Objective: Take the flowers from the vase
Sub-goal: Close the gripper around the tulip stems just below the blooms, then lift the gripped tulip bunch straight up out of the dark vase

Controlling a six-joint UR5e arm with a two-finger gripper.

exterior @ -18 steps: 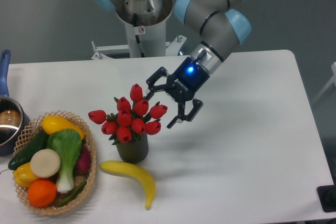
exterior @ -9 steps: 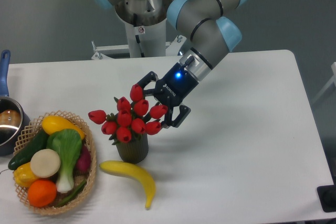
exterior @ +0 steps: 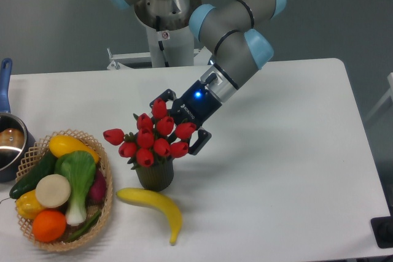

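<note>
The flowers (exterior: 150,136), a bunch of red tulip buds with green leaves, stand in the small dark ribbed vase (exterior: 155,175) left of the table's middle. My gripper (exterior: 178,124) is open and reaches in from the right at bud height. One finger (exterior: 161,97) shows behind the top bud and the other finger (exterior: 199,142) shows at the right side of the bunch. The right-hand buds lie between the fingers. I cannot tell whether the fingers touch the buds.
A yellow banana (exterior: 153,204) lies just in front of the vase. A woven basket (exterior: 105,204) of vegetables and fruit stands at the front left. A pot (exterior: 9,142) with a blue handle sits at the left edge. The robot base (exterior: 164,29) stands behind the table.
My gripper has moved left and slightly down, from beside the bunch to around its right-hand buds. It stays open. The flowers and vase have not moved.
</note>
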